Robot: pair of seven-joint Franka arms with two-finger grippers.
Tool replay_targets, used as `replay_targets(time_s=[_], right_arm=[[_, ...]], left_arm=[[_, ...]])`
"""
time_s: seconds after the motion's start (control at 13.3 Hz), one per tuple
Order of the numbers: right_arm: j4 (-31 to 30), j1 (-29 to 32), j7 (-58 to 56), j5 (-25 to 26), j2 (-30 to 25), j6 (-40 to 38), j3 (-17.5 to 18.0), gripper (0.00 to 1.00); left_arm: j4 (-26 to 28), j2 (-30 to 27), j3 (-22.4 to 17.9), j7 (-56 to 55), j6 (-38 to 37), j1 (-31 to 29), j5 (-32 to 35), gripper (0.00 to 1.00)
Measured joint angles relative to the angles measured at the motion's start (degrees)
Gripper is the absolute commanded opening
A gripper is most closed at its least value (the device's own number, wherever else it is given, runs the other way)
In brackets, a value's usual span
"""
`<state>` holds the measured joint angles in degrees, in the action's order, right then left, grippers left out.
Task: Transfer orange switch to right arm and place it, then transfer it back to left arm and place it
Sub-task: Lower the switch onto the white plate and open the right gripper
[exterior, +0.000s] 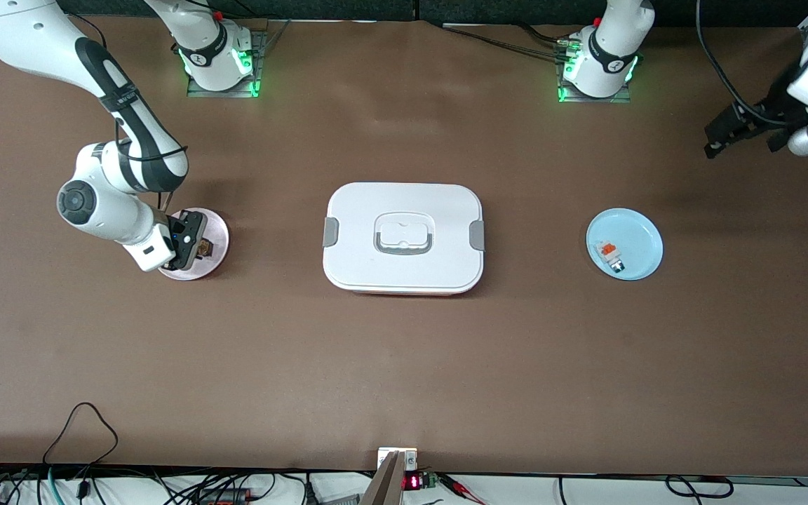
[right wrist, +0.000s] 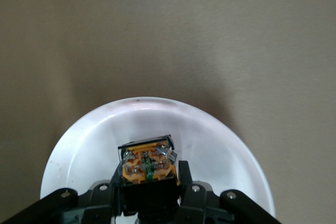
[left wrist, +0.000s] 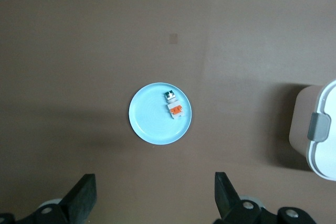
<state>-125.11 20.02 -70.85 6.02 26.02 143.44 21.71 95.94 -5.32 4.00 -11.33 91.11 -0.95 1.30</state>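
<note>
On the pink plate, the right gripper pinches the orange switch.
Left gripper waits with fingers spread over the counter, well apart from the box.

My front camera sits high, facing both arm bases and taking in the whole table. My left wrist camera looks straight down from well above, sharing the blue plate and the box edge with the front view. My right wrist camera hangs close over the pink plate.
</note>
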Motion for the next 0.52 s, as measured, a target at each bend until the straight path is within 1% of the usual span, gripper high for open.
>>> replay_targets(time_s=[0.22, 0.52], right_arm=[[-1.8, 0.1, -3.3, 0.0, -0.3, 1.5, -0.1, 0.25], [-2.5, 2.0, -7.5, 0.0, -0.7, 1.5, -0.3, 0.25]], left_arm=[[-1.4, 2.8, -0.3, -0.5, -0.1, -0.3, 0.0, 0.99], [-2.1, 3.5, -0.3, -0.6, -0.3, -0.3, 0.0, 0.99]])
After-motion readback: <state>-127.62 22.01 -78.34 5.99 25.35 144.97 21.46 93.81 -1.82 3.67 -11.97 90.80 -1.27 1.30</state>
